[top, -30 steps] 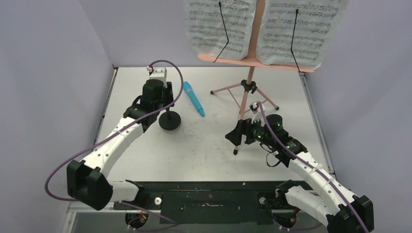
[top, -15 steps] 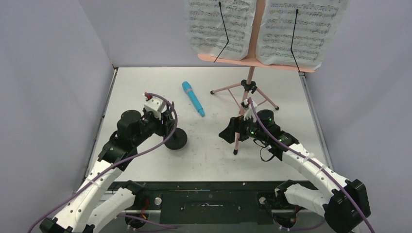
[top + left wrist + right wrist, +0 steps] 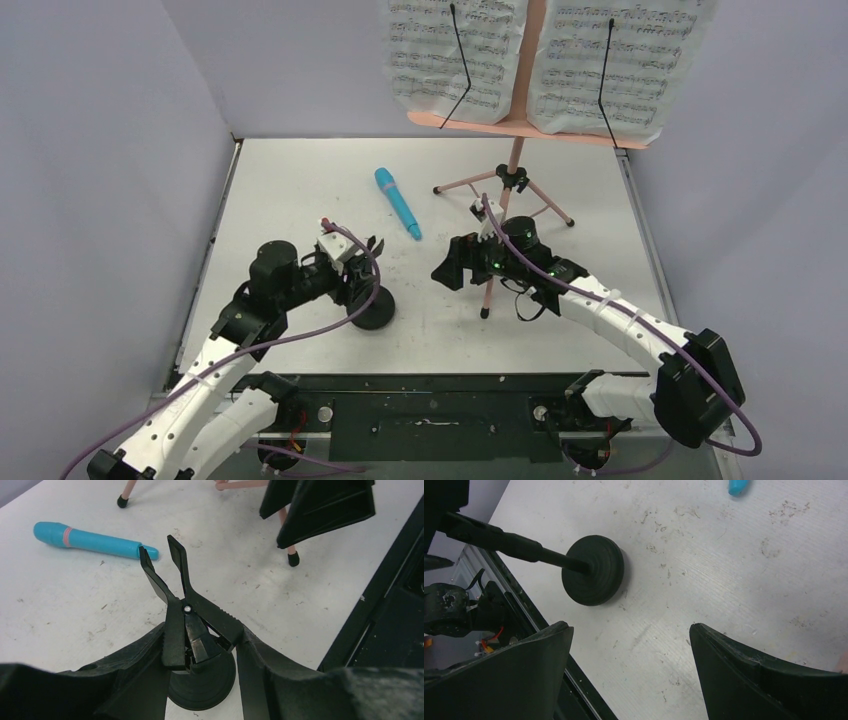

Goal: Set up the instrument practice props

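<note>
Your left fingers are clamped on the small black round-based mic stand at the counter's front; right fingers gape empty. Pink tripod music stand with white sheet-music pages is up, bright blue microphone isn't clipped in yet.

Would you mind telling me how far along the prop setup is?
Done: the music stand stands upright with sheet-music pages on it. In hand: the left gripper holds the mic stand by its clip. Left: the blue microphone lies on the table, unclipped; the right gripper is open and empty.
</note>
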Robot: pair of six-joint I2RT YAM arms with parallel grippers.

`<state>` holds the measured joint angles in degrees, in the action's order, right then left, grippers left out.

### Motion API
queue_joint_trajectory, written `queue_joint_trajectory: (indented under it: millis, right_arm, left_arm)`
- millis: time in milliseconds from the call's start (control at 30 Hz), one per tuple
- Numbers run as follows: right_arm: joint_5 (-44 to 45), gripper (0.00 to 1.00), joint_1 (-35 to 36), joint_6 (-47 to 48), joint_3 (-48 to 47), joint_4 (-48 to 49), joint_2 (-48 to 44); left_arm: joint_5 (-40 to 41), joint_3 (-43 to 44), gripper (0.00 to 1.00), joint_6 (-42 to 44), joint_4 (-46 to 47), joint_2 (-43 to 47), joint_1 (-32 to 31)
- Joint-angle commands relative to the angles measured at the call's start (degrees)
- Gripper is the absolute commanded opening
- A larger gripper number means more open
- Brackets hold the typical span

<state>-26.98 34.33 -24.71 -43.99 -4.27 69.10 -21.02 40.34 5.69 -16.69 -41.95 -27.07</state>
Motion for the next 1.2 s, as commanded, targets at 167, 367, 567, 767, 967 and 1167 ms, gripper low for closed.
queue_joint_trajectory:
  millis: [167,367,567,767,967,1167]
  right_arm:
    - [4.5,0.90,3.3,2.3,-5.2,3.8,3.4]
    - [6.1,0.90,4.0,4.0,-8.0,2.6,6.0]
    - [7.3,0.90,4.6,4.7,-9.3,2.6,7.4]
    - [8.7,0.90,4.9,5.4,-10.7,2.8,8.7]
    - [10.8,0.90,5.4,7.1,-15.3,1.5,12.3]
    - [16.4,0.90,5.9,8.9,-24.1,-2.3,19.3]
  left_arm:
    - [-14.2,-5.4,0.27,6.1,14.1,4.6,-0.3]
    - [-18.0,-8.5,0.44,7.2,18.1,7.0,-0.4]
    - [-17.6,-8.4,0.81,6.9,18.1,6.8,-0.4]
    - [-17.4,-8.7,0.97,5.5,19.3,7.2,-0.3]
    - [-14.1,-9.6,0.97,4.8,21.1,9.9,-0.2]
    - [-4.7,-12.3,0.97,4.2,24.1,15.3,0.1]
